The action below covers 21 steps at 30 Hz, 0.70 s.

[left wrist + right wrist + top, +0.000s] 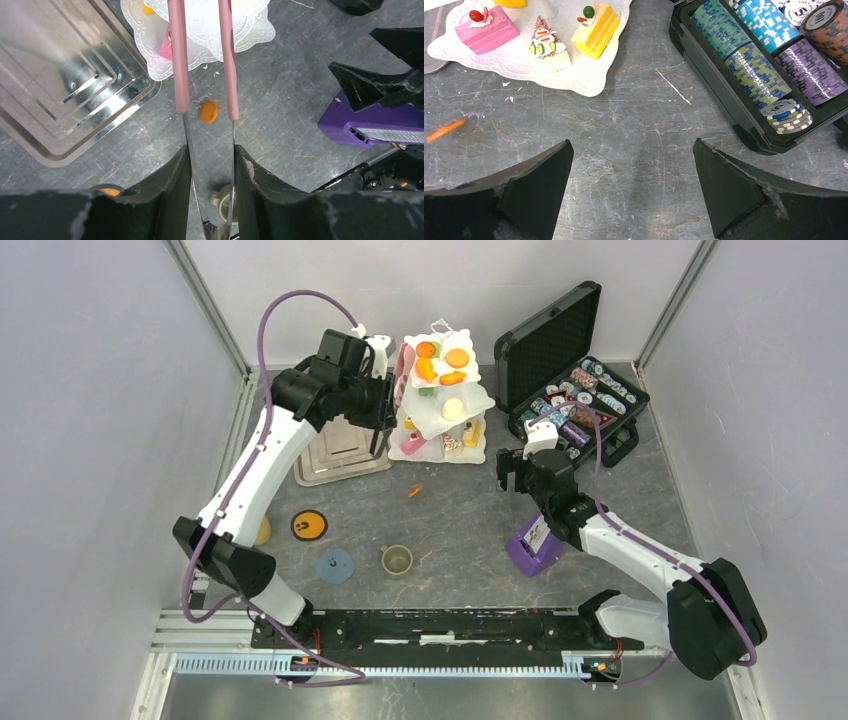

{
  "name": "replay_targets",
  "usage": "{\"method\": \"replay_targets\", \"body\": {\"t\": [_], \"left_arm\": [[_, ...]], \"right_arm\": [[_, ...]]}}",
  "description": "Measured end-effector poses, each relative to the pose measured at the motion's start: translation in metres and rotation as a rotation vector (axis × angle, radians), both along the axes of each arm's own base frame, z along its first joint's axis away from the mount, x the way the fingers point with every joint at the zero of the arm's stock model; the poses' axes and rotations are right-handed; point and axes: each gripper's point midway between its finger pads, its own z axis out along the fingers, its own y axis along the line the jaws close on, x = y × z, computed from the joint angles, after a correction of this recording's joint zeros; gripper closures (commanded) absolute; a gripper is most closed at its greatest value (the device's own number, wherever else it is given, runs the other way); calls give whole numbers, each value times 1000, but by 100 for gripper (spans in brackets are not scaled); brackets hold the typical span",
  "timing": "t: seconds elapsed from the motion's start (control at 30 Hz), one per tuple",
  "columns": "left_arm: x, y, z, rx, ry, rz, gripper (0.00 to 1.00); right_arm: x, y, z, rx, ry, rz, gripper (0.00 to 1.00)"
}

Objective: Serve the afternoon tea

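Two grippers on my screen: left gripper (211,165) clamps pink-tipped tongs (178,60), an orange pastry (208,111) on the table (285,95) showing between their tips; right gripper (631,150) hangs spread, empty.

- White three-tier scalloped square stand (432,426): centre of the far edge. Small toy pastries (457,357) sit on every tier.
- Silver stepped metal tray (335,455): just left of the stand.
- Open black case (548,340), with poker chips (590,385) in it: far right corner, right of the stand.
- Loose small orange toy pastry (414,491): on the tabletop before the stand.
- Purple card holder (533,548): right of centre, before the case.
- Small olive cup (397,560): centre, towards the near edge.
- Blue round coaster (335,566): just left of the cup.
- Yellow-and-black round coaster (309,525): behind and left of that.
- Yellow mug (263,531): leftmost, partly hidden.
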Motion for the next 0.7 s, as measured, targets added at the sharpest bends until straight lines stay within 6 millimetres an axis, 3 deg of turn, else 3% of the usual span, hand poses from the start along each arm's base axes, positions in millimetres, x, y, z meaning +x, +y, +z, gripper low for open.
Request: {"method": "replay_targets", "body": {"t": [0.17,0.33,0.57,0.7], "left_arm": [[6,2,-13,41,28,20,76],[-6,10,-31,72,67,28,73],[-70,33,-101,162,330,-5,69],[-114,41,-126,199,489,-45,66]], "right_arm": [[0,0,0,-2,0,0,2],[0,0,0,-2,-1,0,2],[0,-1,1,-2,-5,-2,2],[0,-1,2,-1,-5,-2,2]]}}
